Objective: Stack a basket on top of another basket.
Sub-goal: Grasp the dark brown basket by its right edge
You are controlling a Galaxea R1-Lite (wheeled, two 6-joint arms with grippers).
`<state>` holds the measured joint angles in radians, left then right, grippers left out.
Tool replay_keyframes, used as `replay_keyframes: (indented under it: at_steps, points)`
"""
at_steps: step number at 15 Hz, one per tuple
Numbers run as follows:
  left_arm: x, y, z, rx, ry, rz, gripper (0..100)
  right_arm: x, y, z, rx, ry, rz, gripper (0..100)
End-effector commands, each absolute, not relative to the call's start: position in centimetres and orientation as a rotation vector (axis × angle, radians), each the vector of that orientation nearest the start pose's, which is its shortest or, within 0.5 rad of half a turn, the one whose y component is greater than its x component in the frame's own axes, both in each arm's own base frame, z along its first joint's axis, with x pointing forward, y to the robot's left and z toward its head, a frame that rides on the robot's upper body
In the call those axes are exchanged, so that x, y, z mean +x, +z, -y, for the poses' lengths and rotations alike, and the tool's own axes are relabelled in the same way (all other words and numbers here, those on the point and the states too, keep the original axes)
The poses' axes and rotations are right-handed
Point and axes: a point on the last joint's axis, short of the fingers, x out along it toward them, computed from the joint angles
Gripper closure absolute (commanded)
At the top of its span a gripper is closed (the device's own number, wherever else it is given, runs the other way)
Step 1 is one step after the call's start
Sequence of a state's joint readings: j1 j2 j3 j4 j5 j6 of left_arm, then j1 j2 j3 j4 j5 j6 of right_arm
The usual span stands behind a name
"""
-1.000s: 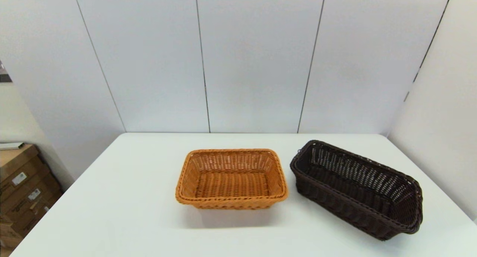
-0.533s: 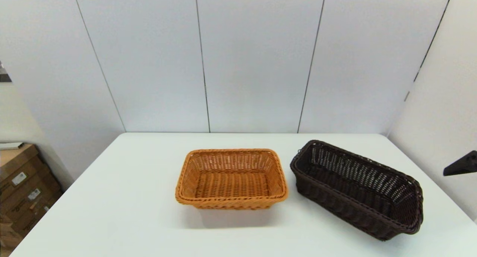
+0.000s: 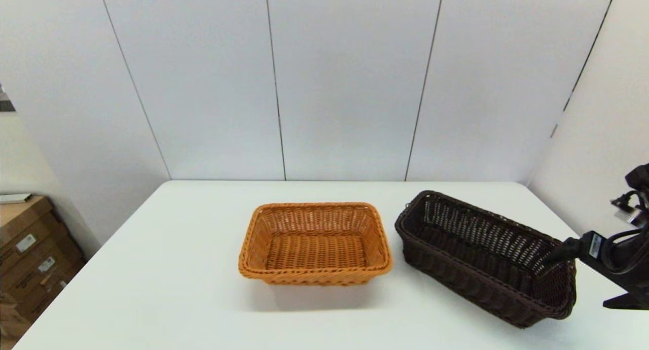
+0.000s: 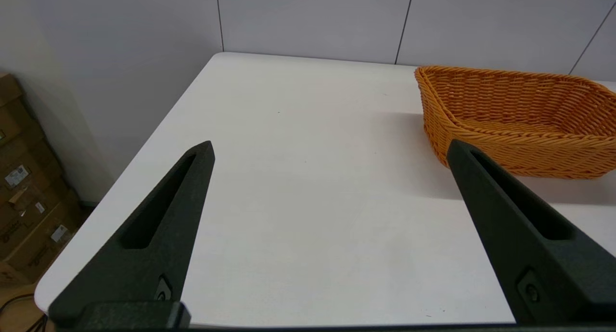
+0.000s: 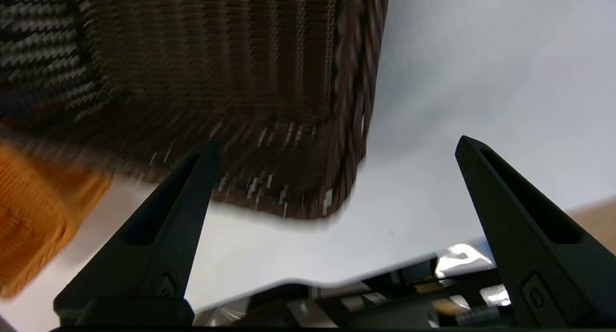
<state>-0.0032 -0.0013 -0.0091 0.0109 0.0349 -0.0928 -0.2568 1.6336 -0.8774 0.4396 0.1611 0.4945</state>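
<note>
Head view first: the orange-tan basket [image 3: 315, 244] sits pretty much in the middle of the white table [image 3: 167, 279], empty, flat on its base. The dark brown basket [image 3: 485, 257] is just beside it on my right, angled so its long side runs off toward the table's near right corner. The two don't touch, there's a thin strip of table between them. My right gripper [image 3: 590, 276] comes in from the right edge, one finger tip right at the far-right end of the dark basket's rim, the other down low by the table on the outside.

Left wrist view: my left gripper [image 4: 329, 146] is held level short of the table's near edge, facing the bare left part, fingers [image 4: 159, 226] spread wide with nothing in between. The orange-tan basket is off to one side, well apart from the fingers.

Right wrist view: fingers [image 5: 166, 226] spread wide here too, holding nothing. The dark basket's end corner fills the space between and ahead of them. It's smeary, so I can't tell if a finger is actually touching the weave. A bit of the orange one pokes in at the edge.
</note>
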Motion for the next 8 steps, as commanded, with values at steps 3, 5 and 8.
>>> replay_keyframes:
  at_steps: [3, 5, 8]
  points:
    - [-2.4, 7.7, -0.1, -0.094, 0.032, 0.000, 0, 25.7, 7.8, 6.4, 0.711, -0.411, -1.304, 0]
    - [-2.4, 7.7, -0.1, -0.094, 0.032, 0.000, 0, 26.4, 7.2, 6.6, 0.708, -0.399, -1.276, 0]
    - [-2.4, 7.7, -0.1, -0.094, 0.032, 0.003, 0, 26.6, 7.2, 6.6, 0.703, -0.400, -1.267, 100]
